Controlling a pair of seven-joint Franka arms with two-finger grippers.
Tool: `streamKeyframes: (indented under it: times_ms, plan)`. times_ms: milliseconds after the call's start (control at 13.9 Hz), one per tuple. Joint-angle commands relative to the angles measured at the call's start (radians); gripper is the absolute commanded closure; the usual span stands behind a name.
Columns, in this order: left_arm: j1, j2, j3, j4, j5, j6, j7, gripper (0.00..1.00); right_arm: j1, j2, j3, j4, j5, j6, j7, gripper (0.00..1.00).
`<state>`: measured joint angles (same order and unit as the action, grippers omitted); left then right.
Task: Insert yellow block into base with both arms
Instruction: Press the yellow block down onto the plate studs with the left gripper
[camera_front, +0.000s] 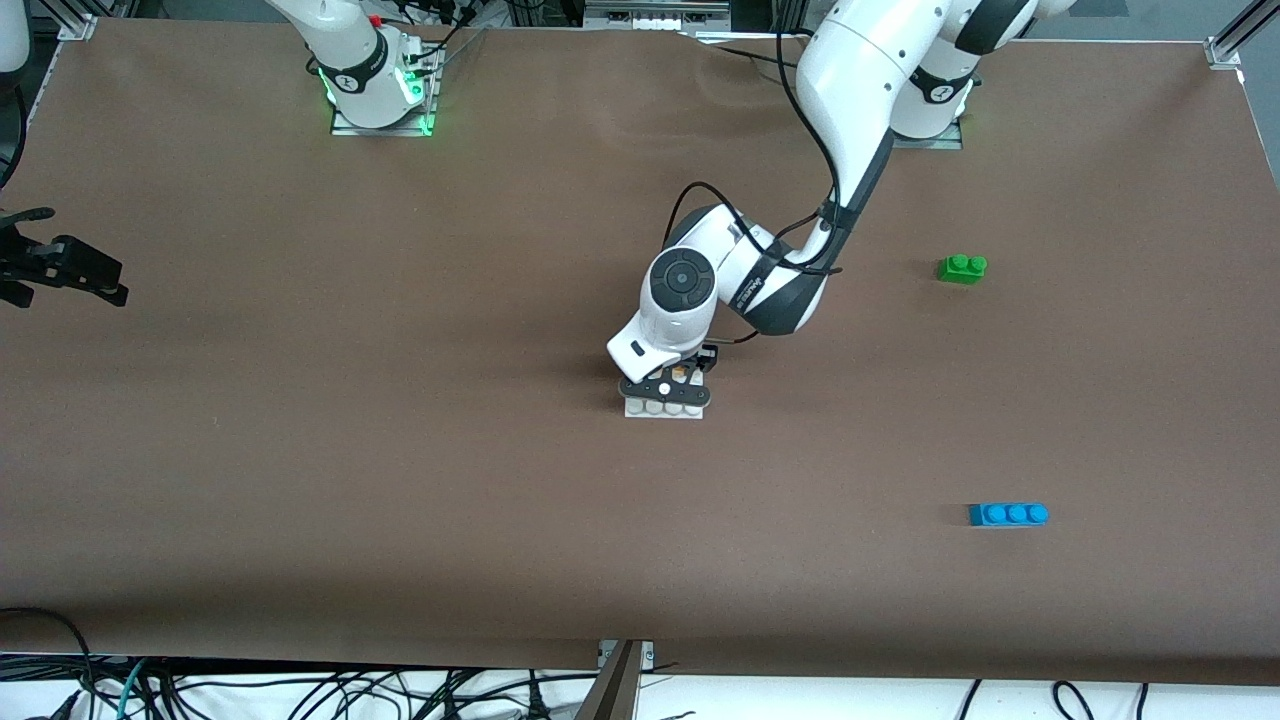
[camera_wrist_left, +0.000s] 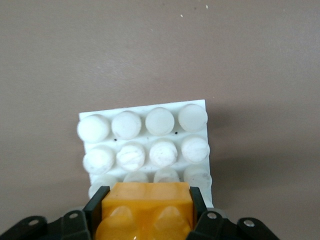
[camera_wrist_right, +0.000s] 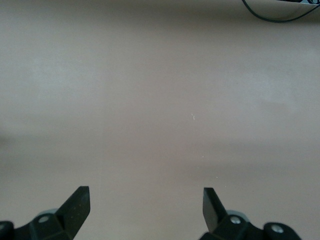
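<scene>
My left gripper is low over the white studded base in the middle of the table. It is shut on the yellow block, with one finger on each side. In the left wrist view the block covers the base's stud row closest to the gripper. I cannot tell whether it is pressed on. In the front view only a sliver of the block shows under the hand. My right gripper is open and empty over bare table at the right arm's end.
A green two-stud brick lies toward the left arm's end of the table. A blue three-stud brick lies nearer to the front camera at the same end. Cables hang along the table's front edge.
</scene>
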<state>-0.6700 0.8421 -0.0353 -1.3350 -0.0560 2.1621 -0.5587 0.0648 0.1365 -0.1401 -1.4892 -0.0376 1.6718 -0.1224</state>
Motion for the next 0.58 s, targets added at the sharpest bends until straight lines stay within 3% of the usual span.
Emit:
streamKeyframes:
  times_ms: [0, 505]
  plan:
    - [-0.028, 0.026, 0.022, 0.028, 0.011, 0.01, -0.009, 0.62, -0.014, -0.009, 0.011, -0.01, -0.011, 0.006, -0.002, 0.0]
    - [-0.042, 0.034, 0.022, 0.024, 0.11, 0.01, -0.089, 0.62, -0.014, -0.008, 0.01, -0.01, -0.011, 0.006, -0.002, 0.0]
